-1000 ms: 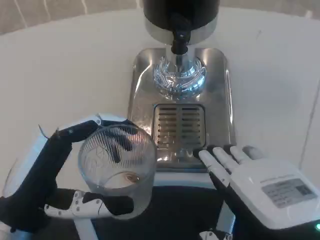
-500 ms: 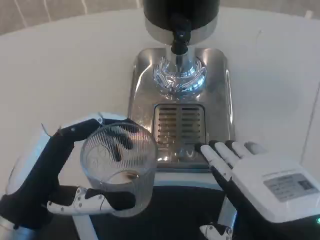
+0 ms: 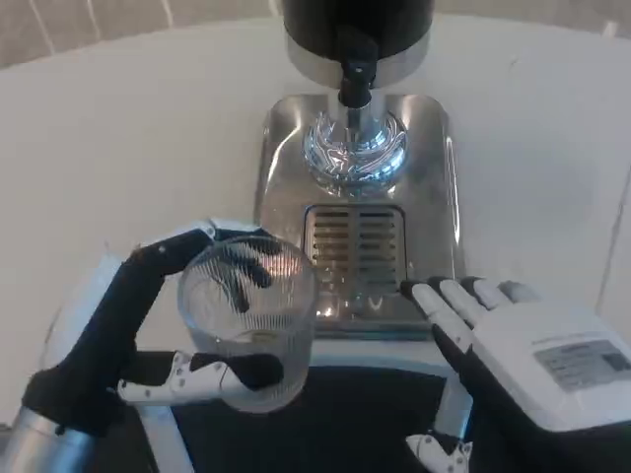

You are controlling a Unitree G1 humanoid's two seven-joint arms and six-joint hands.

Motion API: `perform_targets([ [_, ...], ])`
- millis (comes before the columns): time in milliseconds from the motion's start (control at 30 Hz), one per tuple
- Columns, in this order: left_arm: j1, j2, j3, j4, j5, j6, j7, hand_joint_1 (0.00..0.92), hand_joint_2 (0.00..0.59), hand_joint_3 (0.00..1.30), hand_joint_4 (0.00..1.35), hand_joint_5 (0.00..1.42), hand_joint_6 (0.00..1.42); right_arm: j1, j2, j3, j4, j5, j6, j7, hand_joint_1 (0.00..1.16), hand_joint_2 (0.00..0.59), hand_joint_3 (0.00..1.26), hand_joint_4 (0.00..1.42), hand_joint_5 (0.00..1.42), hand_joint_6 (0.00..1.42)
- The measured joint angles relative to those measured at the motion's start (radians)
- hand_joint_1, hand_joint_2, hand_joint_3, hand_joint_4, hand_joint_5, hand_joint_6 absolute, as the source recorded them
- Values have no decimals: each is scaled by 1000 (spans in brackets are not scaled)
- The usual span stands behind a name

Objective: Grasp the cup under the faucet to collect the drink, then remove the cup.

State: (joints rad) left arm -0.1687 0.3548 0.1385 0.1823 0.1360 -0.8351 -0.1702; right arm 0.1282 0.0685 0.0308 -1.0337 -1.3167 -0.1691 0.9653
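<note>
The cup [image 3: 251,320] is held upright in the left hand [image 3: 163,340], with fingers wrapped around its sides, just off the near left corner of the metal tray [image 3: 281,168]. The faucet [image 3: 355,74] lies farther away and to the right, so the cup must be carried that way. The right hand [image 3: 513,350] is open, with its fingertips at the tray's near edge.

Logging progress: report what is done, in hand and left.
Done: left hand grips the ribbed cup. In hand: cup is held off the drip tray, not under the faucet; whether it holds any drink is unclear. Right hand hovers above the tray's edge.
</note>
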Motion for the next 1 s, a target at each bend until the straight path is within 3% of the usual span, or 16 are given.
perform_targets([
  [400, -164, -46, -15, 202, 128, 10, 151, 570, 35, 952, 1138, 1315, 520, -1, 0, 3, 0, -1, 2, 30, 343, 460, 0, 0, 0, 0],
  [1000, -364, -64, -127, 525, 277, 0, 387, 571, 40, 952, 1134, 1313, 522, -8, 1, -14, 0, -5, 8, 66, 326, 463, 0, 0, 0, 0],
])
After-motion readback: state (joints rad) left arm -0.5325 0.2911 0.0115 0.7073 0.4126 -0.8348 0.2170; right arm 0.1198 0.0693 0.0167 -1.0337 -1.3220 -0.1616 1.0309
